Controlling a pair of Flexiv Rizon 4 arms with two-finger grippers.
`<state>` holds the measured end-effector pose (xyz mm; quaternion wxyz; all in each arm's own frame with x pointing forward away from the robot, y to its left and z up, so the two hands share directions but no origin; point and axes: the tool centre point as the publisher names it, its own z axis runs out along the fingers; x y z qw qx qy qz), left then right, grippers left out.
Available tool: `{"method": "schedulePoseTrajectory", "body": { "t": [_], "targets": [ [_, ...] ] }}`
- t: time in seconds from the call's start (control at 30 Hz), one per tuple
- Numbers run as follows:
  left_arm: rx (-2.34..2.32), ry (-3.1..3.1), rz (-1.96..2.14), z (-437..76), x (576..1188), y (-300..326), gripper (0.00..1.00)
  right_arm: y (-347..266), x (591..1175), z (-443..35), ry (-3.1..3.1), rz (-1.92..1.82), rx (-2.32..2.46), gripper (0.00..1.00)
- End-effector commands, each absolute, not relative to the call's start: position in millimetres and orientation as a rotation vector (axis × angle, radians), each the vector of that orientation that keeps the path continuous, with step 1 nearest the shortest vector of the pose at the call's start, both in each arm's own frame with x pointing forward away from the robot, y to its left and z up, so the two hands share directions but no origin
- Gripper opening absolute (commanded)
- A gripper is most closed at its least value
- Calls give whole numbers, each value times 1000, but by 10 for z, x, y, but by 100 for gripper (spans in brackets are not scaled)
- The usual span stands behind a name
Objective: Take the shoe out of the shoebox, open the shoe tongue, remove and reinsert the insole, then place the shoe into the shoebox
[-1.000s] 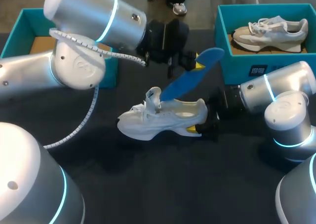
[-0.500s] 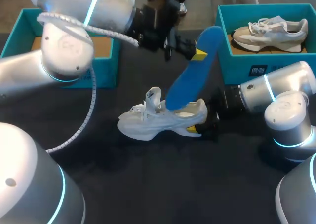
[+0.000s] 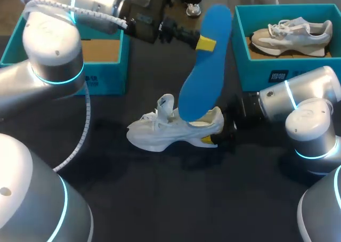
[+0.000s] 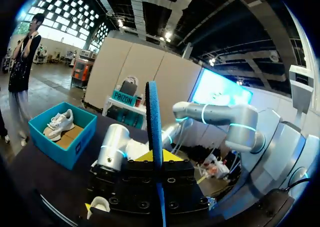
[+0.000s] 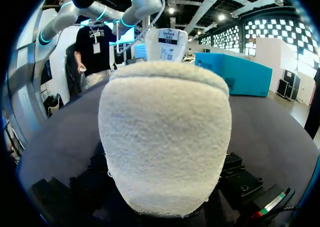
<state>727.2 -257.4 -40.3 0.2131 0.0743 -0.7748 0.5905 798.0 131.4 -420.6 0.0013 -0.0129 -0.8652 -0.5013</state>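
So the white shoe [image 3: 176,127] is sitting on its sole around the middle of the dark worktop [image 3: 160,199], toe pointing to the left of the frame. The right end effector [image 3: 216,138] comes in from the right and is clamped on the heel. In the right wrist view the fuzzy heel [image 5: 165,137] is basically all you see, right up against it. The blue insole [image 3: 205,66] stands nearly upright, with its lower end hanging above the shoe's opening and its top end up near the top middle of the frame. The left end effector [image 3: 205,42] is pinched on the insole's upper part. The left wrist view shows the insole [image 4: 152,117] edge-on, squeezed between the yellow tips. There's a teal shoebox [image 3: 114,55] in the upper left of the frame, and a second teal shoebox [image 3: 256,71] in the upper right with another shoe [image 3: 290,34] lying in it.
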Motion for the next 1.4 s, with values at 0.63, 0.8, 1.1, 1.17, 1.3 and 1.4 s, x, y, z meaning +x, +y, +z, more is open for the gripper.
{"method": "schedulePoseTrajectory", "body": {
  "t": [0.63, 0.8, 1.1, 1.17, 1.3, 1.4],
  "targets": [
    [437, -1829, 1701, 265, 6667, -2222, 0, 1344, 7978, -4240, -2718, -1571, -41, 0],
    [472, -1754, 1729, 429, 6607, -2192, 0, 1344, 7978, -4240, -2718, -1571, -41, 0],
    [378, -1719, 1807, 661, 6323, -2268, 0, 1344, 7978, -4240, -2718, -1571, -41, 0],
    [376, -1714, 1800, 702, 6272, -2296, 0, 1344, 7978, -4240, -2718, -1571, -41, 0],
    [377, -1672, 1780, 792, 6207, -2321, 0, 1344, 7978, -4240, -2718, -1571, -41, 0],
    [383, -1667, 1765, 827, 6153, -2312, 0, 1344, 7978, -4240, -2718, -1571, -41, 0]
  ]
}}
